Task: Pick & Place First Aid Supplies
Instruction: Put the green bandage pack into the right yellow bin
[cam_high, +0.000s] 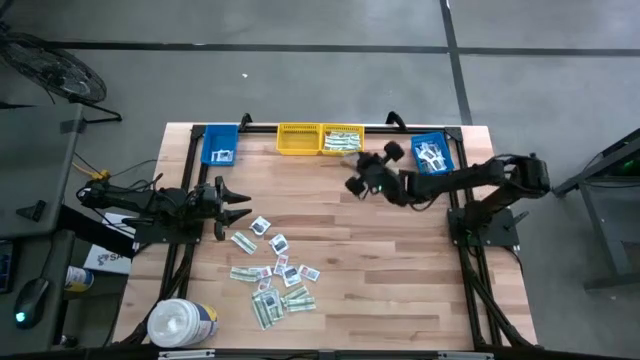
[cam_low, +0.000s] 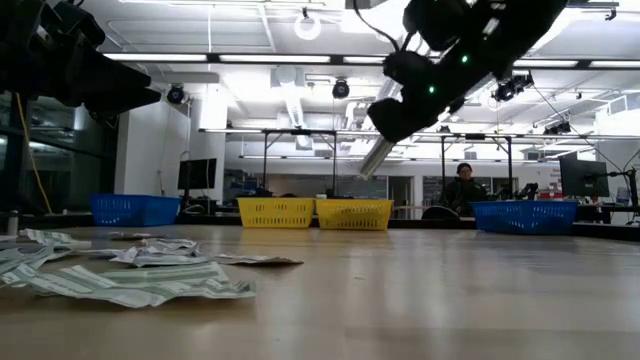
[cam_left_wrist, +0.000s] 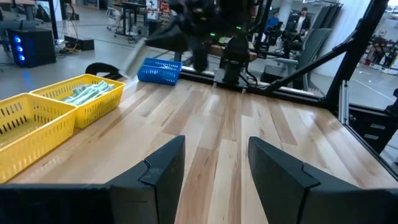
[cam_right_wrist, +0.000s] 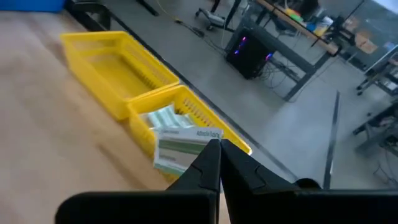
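The first aid supplies lie scattered flat on the wood near the table's near-left part, and they show in the low view too. My right gripper hovers just in front of the yellow bins, shut on one long green-white strip packet. The right-hand yellow bin holds more green-white strips. My left gripper waits open above the table's left side, beyond the pile; its fingers touch nothing. My right gripper pinches the green-white strip packet by one end between its two fingertips. The packet is lifted clear of the table. It sticks out past the fingertips and slants downward, over the front wall of the yellow bin that holds strips.
A blue bin with white packets sits at the far left and another blue bin at the far right. A big white round tub stands at the near-left corner. Bare wood spreads across the table's middle and right.
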